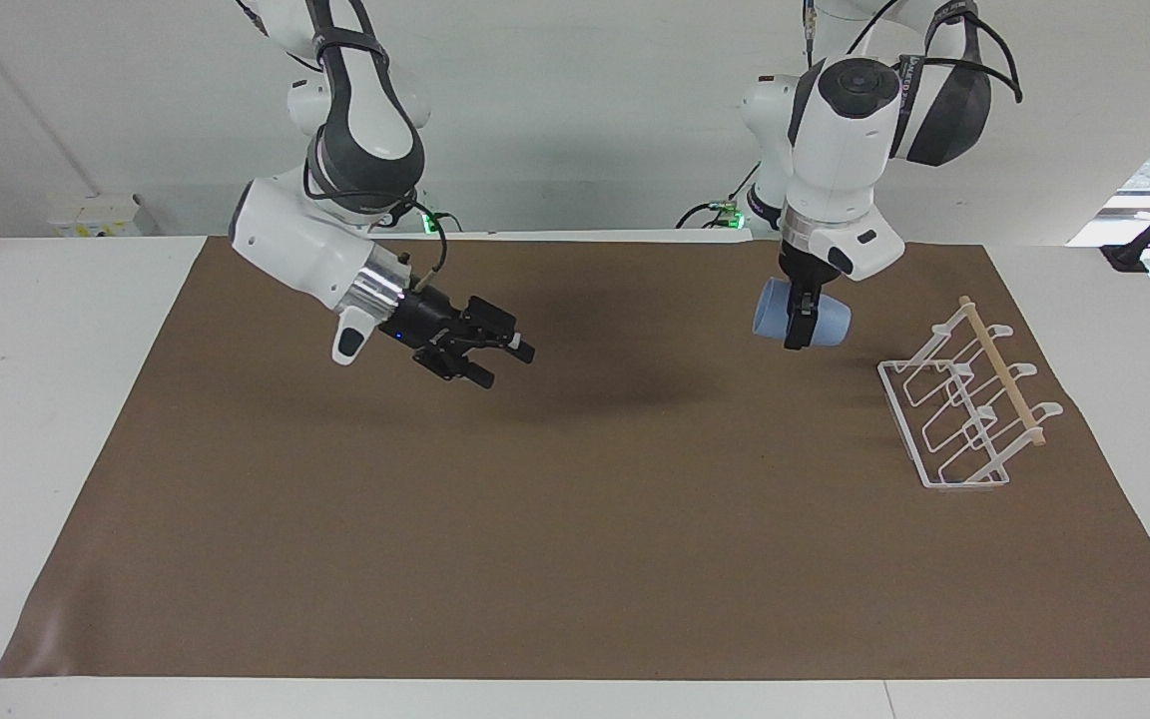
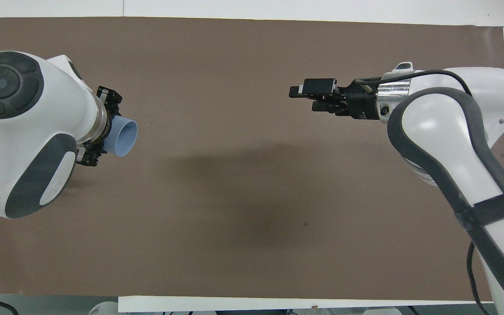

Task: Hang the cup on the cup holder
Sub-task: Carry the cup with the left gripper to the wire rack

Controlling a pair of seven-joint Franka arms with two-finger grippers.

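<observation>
One cup (image 1: 803,312), clamped sideways in left end effector (image 1: 797,325), travels toward holder (image 1: 964,409); next, seat its mouth over a prong. Right end effector (image 1: 505,361) moves away empty, fingers apart.

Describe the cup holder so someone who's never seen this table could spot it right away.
Start with the brown mat that covers most of the table, and go to the left arm's end of it. There stands the cup holder, beside the spot under the left gripper and its light-blue cup. It is the only white wire rack, with looped prongs and a thin wooden rod across its top.
</observation>
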